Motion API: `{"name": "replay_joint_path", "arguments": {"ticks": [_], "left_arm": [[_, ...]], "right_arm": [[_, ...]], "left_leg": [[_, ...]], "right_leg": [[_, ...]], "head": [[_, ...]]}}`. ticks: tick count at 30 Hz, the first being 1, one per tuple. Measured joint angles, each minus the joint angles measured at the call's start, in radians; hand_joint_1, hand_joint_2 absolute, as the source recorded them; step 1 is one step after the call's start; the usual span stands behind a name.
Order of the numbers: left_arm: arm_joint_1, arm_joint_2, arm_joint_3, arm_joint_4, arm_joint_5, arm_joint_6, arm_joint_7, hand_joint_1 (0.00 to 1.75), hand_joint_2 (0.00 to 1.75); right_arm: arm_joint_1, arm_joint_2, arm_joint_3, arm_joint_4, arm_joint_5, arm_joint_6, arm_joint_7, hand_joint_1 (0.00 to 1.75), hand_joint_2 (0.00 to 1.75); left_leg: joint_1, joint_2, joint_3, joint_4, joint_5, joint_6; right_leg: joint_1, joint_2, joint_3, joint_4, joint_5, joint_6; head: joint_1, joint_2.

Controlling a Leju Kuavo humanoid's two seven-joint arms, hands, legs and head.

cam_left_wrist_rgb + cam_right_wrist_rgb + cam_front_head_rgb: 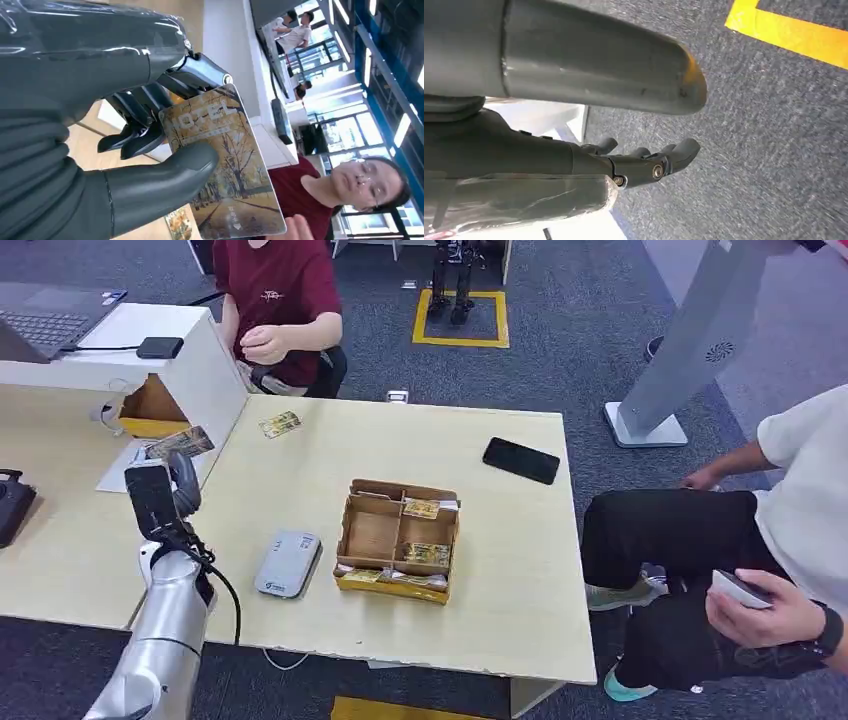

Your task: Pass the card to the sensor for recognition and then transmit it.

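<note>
- Left hand (172, 485) raised over the pale wooden table (500, 570), thumb and fingers (145, 135) gripping an autumn-tree picture card (222, 165).
- Right hand (644, 162) hangs over grey carpet (774, 130), fingers loosely apart, holding nothing.

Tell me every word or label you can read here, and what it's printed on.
"HOTEL", as best it reads, partly blurred: on the card held by the left hand.
Small print low on that card: too small to read.
Chest print on the person's red shirt: too blurred.
Cards in the cardboard box: unreadable.
</note>
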Motion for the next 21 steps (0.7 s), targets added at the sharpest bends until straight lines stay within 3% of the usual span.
{"name": "replay_joint_path", "arguments": {"ticks": [21], "left_arm": [[-0.024,-0.014,0.000,0.054,-0.024,0.023,-0.021,1.75,1.75]], "right_arm": [[-0.002,0.002,0.002,0.000,0.011,0.002,-0.013,0.00,0.00]], "left_leg": [[0.000,0.001,-0.001,0.000,0.000,0.000]], "right_leg": [[0.000,0.001,-0.002,0.000,0.000,0.000]], "head": [[0.000,0.000]]}}
